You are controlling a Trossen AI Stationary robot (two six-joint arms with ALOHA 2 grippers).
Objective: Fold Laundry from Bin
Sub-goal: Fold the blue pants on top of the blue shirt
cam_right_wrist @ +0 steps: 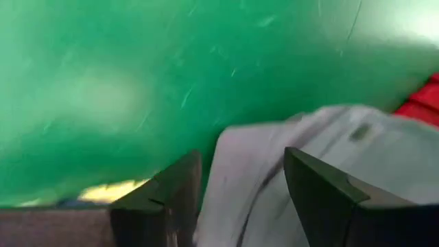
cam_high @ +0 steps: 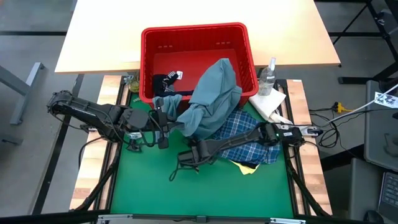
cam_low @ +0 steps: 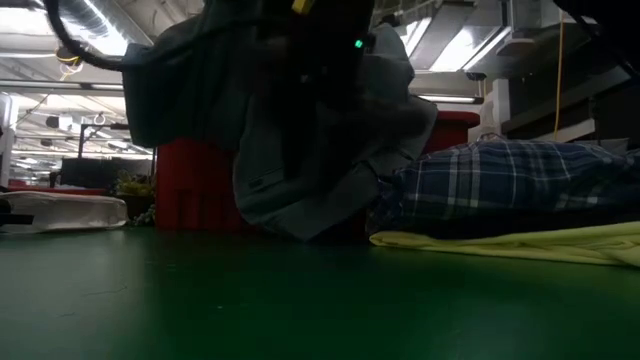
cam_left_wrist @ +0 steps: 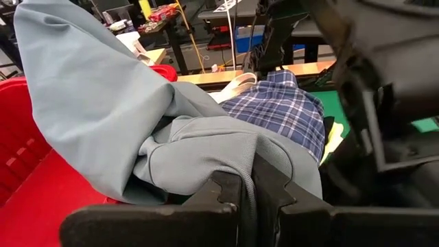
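Four garments [cam_high: 211, 99] counted; one red bin [cam_high: 249, 46]; one spray bottle [cam_high: 268, 76]; one white towel [cam_high: 268, 101]; two grippers seen.

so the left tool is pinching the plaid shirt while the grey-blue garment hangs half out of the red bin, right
Not quite. The left tool is shut on the grey-blue garment, not the plaid shirt, which lies apart on the mat; the left wrist view shows it. The garment does drape over the red bin rim.
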